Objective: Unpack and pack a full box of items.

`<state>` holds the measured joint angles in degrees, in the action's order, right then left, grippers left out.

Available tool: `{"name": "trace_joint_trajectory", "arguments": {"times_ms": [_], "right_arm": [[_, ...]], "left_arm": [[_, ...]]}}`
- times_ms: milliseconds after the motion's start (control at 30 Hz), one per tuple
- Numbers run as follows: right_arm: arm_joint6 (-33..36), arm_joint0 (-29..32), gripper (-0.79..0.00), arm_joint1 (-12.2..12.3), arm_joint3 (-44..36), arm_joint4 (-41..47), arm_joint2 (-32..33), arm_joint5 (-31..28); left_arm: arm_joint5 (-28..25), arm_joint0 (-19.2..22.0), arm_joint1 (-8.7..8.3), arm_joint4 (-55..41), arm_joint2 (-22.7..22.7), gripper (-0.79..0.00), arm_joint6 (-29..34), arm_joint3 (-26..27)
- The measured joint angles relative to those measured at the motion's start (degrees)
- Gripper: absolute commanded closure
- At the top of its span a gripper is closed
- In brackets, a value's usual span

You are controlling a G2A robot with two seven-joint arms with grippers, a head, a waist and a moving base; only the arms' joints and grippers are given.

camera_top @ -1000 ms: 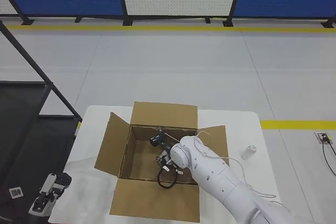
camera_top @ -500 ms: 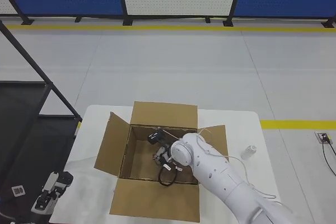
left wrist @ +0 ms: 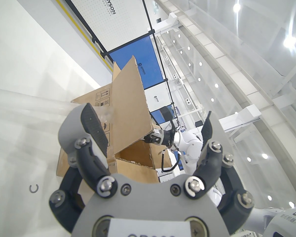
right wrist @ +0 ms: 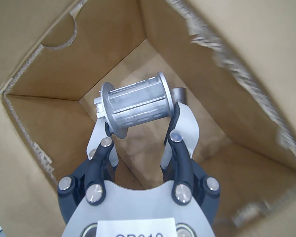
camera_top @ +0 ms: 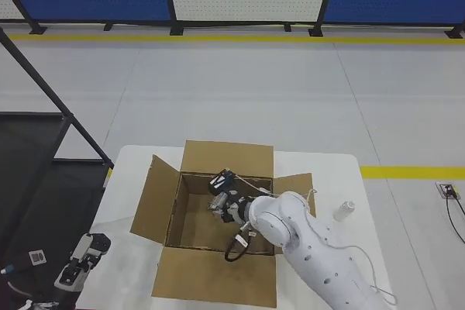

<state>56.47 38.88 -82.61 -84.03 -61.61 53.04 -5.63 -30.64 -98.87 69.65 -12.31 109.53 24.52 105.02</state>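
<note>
An open cardboard box (camera_top: 226, 159) stands on the white table (camera_top: 337, 170). My right gripper (camera_top: 219, 204) is inside it near the back wall. In the right wrist view that gripper (right wrist: 140, 118) is shut on a grey metal spool-shaped part (right wrist: 135, 104), held by its two end flanges above the box floor. A small metal cylinder (right wrist: 178, 94) lies on the floor behind it. My left gripper (camera_top: 81, 265) hangs off the table's front left corner. It (left wrist: 148, 119) stands open with nothing between its fingers and faces the box (left wrist: 128, 104) from outside.
A small white bottle (camera_top: 343, 209) stands on the table to the right of the box. A black frame rack (camera_top: 31, 155) is left of the table. All the box flaps are folded outward.
The right gripper has lifted the metal part and shifted toward the box's back wall. The left gripper has drifted slightly toward the table.
</note>
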Motion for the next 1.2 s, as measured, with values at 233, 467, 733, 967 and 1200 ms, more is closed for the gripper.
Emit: {"name": "trace_joint_trajectory", "arguments": {"times_ms": [233,467,733,967,1200], "right_arm": [[1.59,23.68,0.000,4.63,-35.23,-11.78,17.83,4.18],[-6.45,44.39,0.000,6.08,-51.05,-12.45,33.63,5.43],[-11.45,58.89,0.000,6.27,-47.22,-8.35,46.10,9.17],[-21.10,58.91,0.000,6.46,-33.43,-0.24,48.66,2.29],[-21.93,51.18,0.000,6.85,-23.01,-2.97,45.01,0.28]], "left_arm": [[0.84,1.10,-0.07,1.66,-1.46,-0.785,0.53,1.03],[1.87,2.43,-0.15,3.54,-3.50,-0.785,1.19,1.69],[2.45,3.24,-0.21,4.75,-5.13,-0.785,1.10,2.40],[2.97,3.44,-0.27,5.16,-5.50,-0.785,0.52,2.23],[2.78,2.81,-0.28,5.75,-5.69,-0.785,-0.58,2.54]]}}
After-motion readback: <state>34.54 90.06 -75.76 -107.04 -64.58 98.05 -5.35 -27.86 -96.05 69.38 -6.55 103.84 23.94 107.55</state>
